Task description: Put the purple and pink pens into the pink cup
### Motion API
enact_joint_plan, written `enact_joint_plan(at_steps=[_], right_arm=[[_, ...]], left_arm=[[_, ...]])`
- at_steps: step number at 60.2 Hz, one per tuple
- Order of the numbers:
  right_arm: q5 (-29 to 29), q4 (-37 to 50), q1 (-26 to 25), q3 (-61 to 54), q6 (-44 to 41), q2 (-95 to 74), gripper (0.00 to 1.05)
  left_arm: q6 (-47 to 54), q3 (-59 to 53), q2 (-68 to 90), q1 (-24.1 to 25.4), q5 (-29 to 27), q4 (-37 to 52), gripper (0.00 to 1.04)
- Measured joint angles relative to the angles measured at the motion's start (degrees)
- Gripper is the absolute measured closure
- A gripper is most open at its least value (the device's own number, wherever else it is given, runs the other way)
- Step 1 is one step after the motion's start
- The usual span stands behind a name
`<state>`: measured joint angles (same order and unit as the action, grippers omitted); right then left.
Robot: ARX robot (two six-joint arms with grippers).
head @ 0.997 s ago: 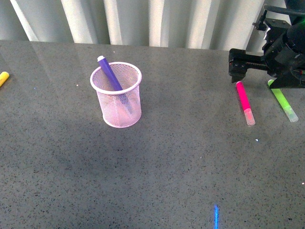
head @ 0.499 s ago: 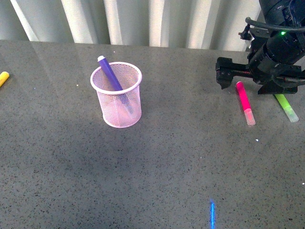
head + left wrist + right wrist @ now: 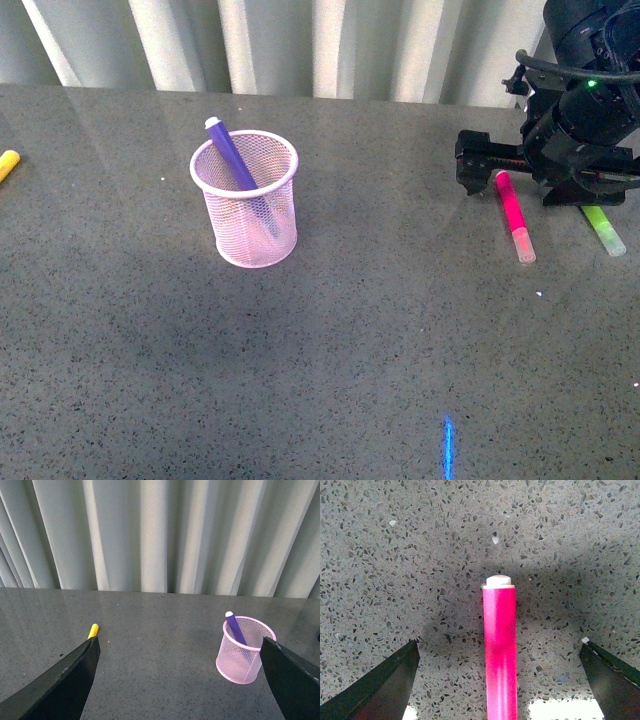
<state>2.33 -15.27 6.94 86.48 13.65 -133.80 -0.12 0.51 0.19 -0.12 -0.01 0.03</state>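
The pale pink mesh cup (image 3: 245, 205) stands left of centre with the purple pen (image 3: 232, 155) leaning inside it, its white end above the rim. The pink pen (image 3: 512, 212) lies flat on the table at the right. My right gripper (image 3: 490, 165) hovers over that pen's far end, open. In the right wrist view the pink pen (image 3: 500, 645) runs midway between the two dark fingers (image 3: 385, 685) of the right gripper (image 3: 500, 680), touching neither. My left gripper (image 3: 177, 680) is open and holds nothing. Beyond it are the cup (image 3: 244, 652) and purple pen (image 3: 235, 628).
A lime green marker (image 3: 603, 228) lies just right of the pink pen, partly under the right arm. A yellow marker (image 3: 7, 163) lies at the far left edge, with its yellow tip (image 3: 93, 630) showing in the left wrist view. A pleated grey curtain (image 3: 320, 45) backs the speckled grey table.
My right arm has shifted left and now sits over the far end of the pink pen. The pens, cup and markers have not moved.
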Motion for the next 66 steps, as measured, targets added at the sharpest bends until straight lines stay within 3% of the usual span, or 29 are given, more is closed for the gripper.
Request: enact_joint_plan(at_steps=[8,19,40,59,66], right_arm=[[0.46,-0.37,-0.07,0.85,-0.02,-0.61,0.09],[0.59,-0.42,-0.63,1.22,-0.63,-0.98,0.42],[-2.84,3.80,-0.92,-0.92,-0.87,-0.39,0.93],[-4.57,6.91,-0.28,-5.22,-0.87,2.01,0.93],[-2.12,13.27,-0.13,-9.70,-2.14,4.28,0.93]], left_arm=[[0.00,0.00,0.00,0.00,0.00,0.00,0.07],[0.00,0.00,0.00,0.00,0.00,0.00,0.07],[0.00,0.00,0.00,0.00,-0.02,0.00,0.07],[0.00,0.00,0.00,0.00,0.00,0.00,0.07],[0.00,0.00,0.00,0.00,0.00,0.00,0.07]])
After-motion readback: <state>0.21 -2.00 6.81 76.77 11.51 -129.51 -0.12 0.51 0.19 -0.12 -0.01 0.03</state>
